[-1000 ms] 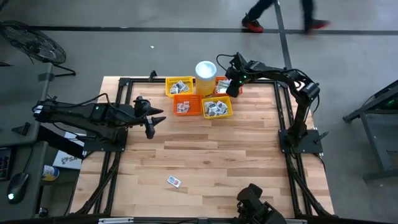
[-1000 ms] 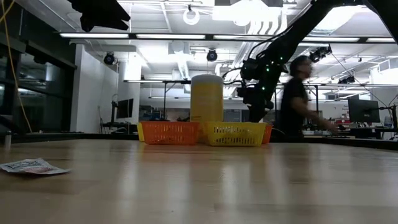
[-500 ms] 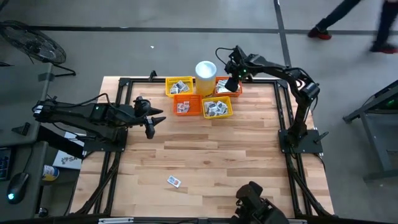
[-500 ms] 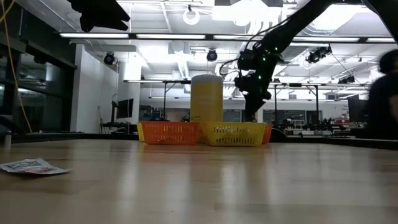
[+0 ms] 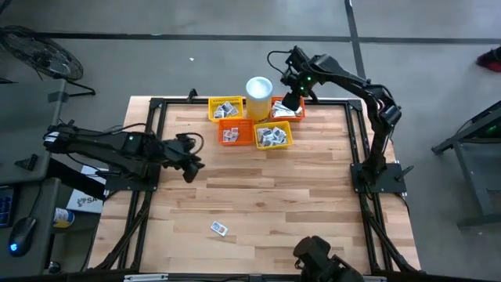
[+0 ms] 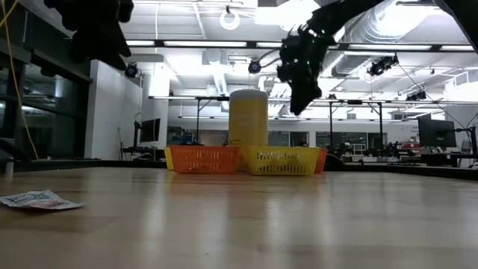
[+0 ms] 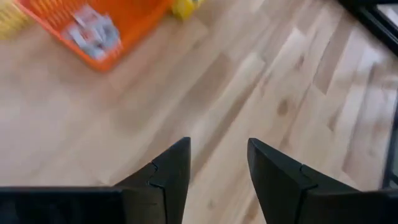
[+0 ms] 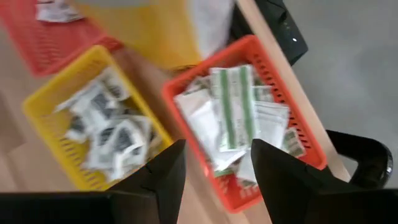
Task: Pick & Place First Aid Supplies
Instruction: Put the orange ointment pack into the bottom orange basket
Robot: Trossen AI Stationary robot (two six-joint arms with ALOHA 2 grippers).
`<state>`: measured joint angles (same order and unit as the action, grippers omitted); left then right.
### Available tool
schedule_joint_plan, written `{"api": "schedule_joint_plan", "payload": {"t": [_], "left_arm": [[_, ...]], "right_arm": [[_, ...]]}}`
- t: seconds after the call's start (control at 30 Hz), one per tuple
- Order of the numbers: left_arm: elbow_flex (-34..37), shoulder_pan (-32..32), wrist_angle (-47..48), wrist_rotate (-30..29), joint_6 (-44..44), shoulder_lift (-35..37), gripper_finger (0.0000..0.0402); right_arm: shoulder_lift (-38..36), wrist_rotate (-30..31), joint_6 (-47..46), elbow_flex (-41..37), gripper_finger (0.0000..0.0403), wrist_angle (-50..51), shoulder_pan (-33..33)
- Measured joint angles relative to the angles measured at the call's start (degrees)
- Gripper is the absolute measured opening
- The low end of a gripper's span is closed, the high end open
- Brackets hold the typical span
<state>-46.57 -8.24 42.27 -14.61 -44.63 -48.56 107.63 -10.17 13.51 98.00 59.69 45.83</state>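
Observation:
Several small mesh baskets stand in a cluster at the table's far middle, beside a tall yellow container with a white top [image 5: 259, 88]. First aid sachets lie in the orange-red basket [image 8: 292, 106], the yellow basket [image 8: 43, 99] next to it, and the others [image 5: 225, 108]. One loose sachet [image 5: 218, 228] lies flat near the table's front edge. My right gripper [image 8: 214, 168] hangs open above the orange-red basket, pointing down, with nothing between its fingers. My left gripper [image 7: 217, 168] is open over bare wood at the table's left, short of the orange basket [image 7: 134, 18].
Black frame rails [image 5: 149, 141] run along the table's edges. Bare wood [image 5: 274, 196] spreads between the basket cluster and the loose sachet. In the low view the loose sachet [image 6: 37, 200] lies at the near left.
My right gripper has risen from down at the orange-red basket to well above it. My left gripper has tipped downward and rolled, sinking slightly, while staying over the same part of the table. A person has walked past beyond the table's far edge.

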Motion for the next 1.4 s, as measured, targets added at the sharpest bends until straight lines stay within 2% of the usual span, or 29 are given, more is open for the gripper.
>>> {"api": "schedule_joint_plan", "payload": {"t": [0.2,0.43,0.6,0.87,1.07,1.4], "left_arm": [[0.0,0.0,-1.3,8.2,-1.8,-6.3,0.0158],[0.0,-1.2,-6.6,16.9,8.3,-14.0,0.0158],[0.0,-5.1,-9.8,17.5,18.5,-18.9,0.0158],[0.0,-11.6,-12.7,20.2,27.6,-28.0,0.0158],[0.0,-15.9,-19.4,21.6,27.6,-34.0,0.0158],[0.0,-19.9,-25.9,17.3,24.8,-40.1,0.0158]], "right_arm": [[-1.2,-0.1,1.0,4.4,0.0174,6.3,-3.9],[-7.8,0.1,1.6,4.3,0.0174,11.0,-9.4],[-13.3,0.1,0.0,4.3,0.0174,13.1,-15.0],[-20.3,2.5,-4.4,4.3,0.0174,12.9,-25.0],[-22.8,7.3,-8.4,4.3,0.0174,13.3,-32.0],[-23.1,11.7,-12.2,4.2,0.0174,13.6,-40.2]]}}
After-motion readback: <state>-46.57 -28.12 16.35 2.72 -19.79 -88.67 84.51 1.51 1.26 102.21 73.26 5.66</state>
